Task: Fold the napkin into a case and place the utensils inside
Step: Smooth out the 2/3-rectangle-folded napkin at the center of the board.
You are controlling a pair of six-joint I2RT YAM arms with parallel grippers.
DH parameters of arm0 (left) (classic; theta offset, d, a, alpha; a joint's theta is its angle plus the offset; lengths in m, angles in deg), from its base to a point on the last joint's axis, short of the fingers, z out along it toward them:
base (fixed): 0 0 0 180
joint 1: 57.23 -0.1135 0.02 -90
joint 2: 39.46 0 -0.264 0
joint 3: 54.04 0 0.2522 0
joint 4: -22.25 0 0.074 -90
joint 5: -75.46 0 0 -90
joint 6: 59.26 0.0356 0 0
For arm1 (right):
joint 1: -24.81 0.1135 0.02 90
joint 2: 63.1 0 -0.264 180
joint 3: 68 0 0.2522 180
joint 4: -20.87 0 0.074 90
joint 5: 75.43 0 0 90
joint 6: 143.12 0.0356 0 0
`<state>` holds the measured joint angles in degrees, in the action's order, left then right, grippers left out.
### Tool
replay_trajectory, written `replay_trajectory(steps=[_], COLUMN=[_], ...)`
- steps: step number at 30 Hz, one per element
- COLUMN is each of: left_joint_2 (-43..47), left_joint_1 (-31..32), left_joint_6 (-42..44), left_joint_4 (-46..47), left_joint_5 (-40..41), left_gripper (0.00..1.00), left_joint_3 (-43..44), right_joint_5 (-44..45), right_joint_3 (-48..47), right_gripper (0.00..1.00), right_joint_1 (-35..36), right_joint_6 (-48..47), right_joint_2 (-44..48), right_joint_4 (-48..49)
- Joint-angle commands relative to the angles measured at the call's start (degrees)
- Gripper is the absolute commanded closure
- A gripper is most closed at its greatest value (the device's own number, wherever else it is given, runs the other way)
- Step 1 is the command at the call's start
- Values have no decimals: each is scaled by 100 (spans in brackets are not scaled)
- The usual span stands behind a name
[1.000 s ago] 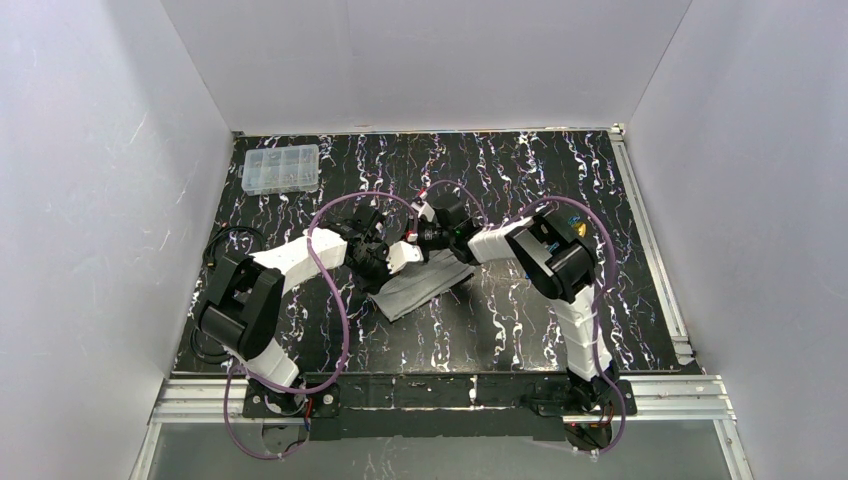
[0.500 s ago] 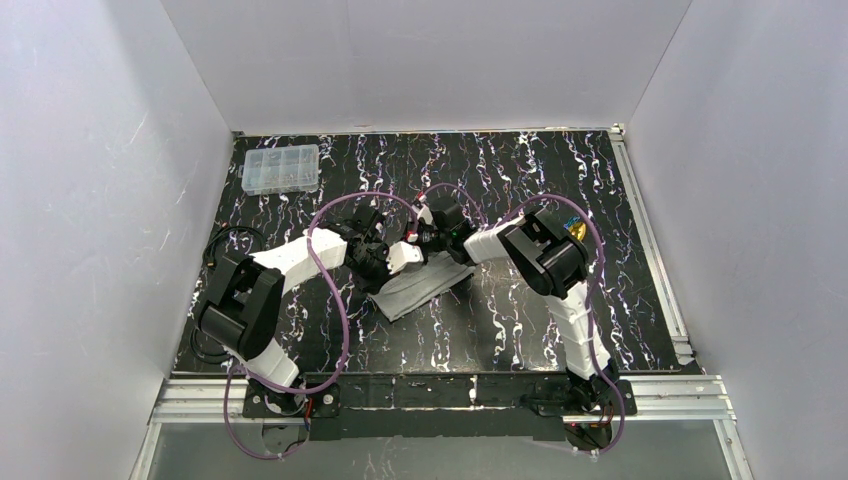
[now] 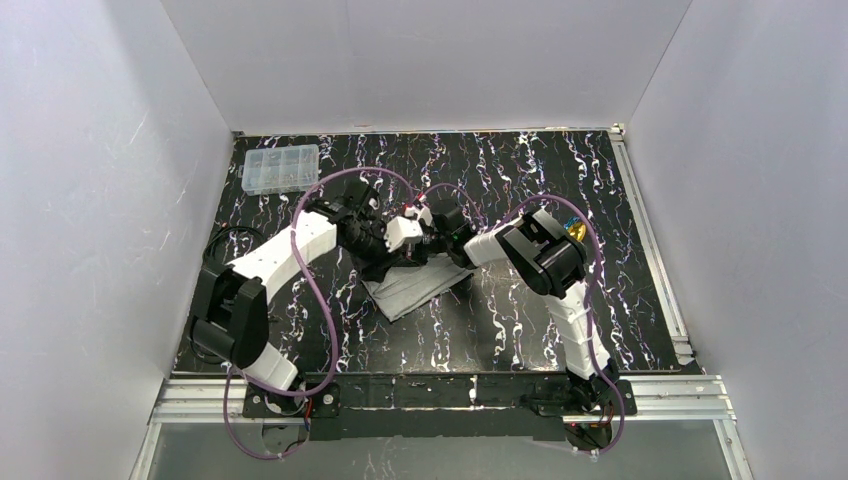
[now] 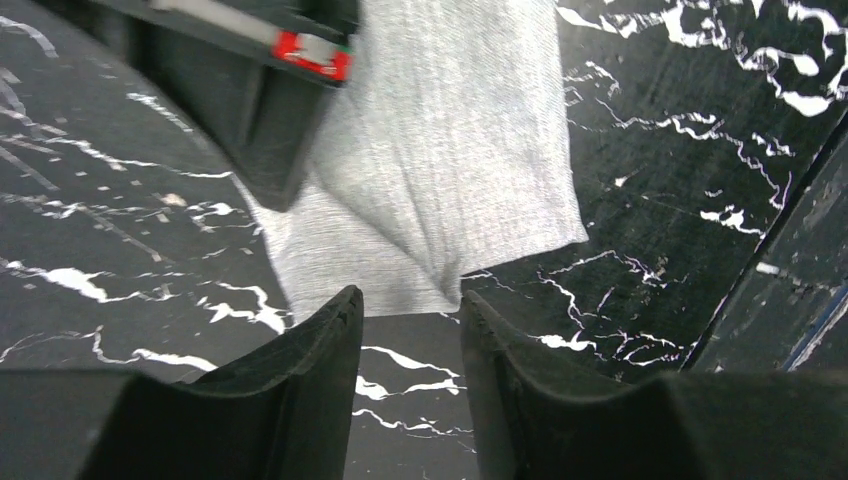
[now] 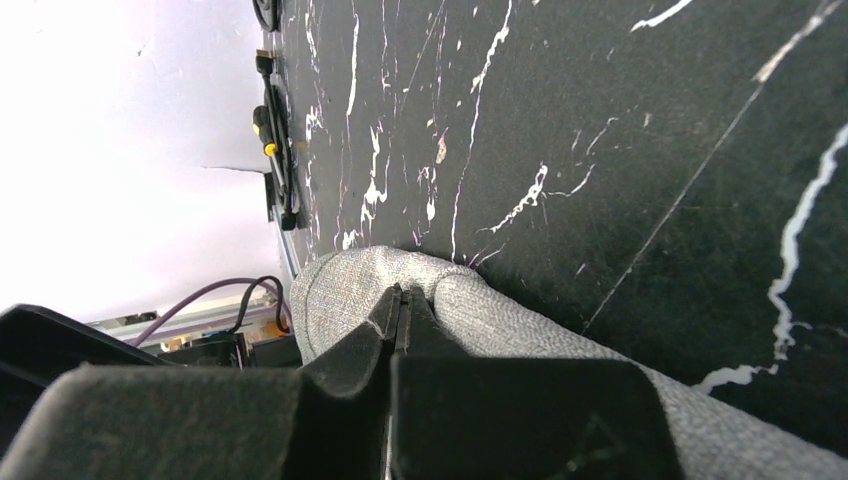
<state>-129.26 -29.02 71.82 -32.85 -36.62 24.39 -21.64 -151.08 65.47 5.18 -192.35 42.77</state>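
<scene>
I have the napkin (image 3: 415, 288) lying as a flat folded strip, well apart from the clear compartment box (image 3: 281, 168), on the side of the box nearer the arm bases and to its right. My right gripper (image 5: 398, 295) is clamped on a bunched ridge of the cloth at the strip's end nearer the box. My left gripper (image 4: 405, 300) has only a narrow gap between its fingers, with nothing in it, and a napkin corner sits just beyond the tips. The worry, I think, is the right pinch. If I pull from it, the layers could peel open or the whole strip could slide on the slick table. The two grippers are also crowded together, so advancing the left could nudge the corner or knock the right.
</scene>
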Motion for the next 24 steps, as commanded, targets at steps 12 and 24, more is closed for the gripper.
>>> replay_trajectory(steps=[12, 24], left_joint_2=[-916, -601], left_joint_1=[-506, -492], left_joint_6=[-280, 172], left_joint_4=[541, 993], left_joint_5=[-46, 383], left_gripper=[88, 90], left_joint_3=[90, -927], right_joint_5=[335, 103], right_joint_3=[375, 394], right_gripper=[99, 99], right_joint_1=[72, -287], right_joint_6=[67, 598], right_joint_2=[-14, 360], right_joint_4=[482, 1029])
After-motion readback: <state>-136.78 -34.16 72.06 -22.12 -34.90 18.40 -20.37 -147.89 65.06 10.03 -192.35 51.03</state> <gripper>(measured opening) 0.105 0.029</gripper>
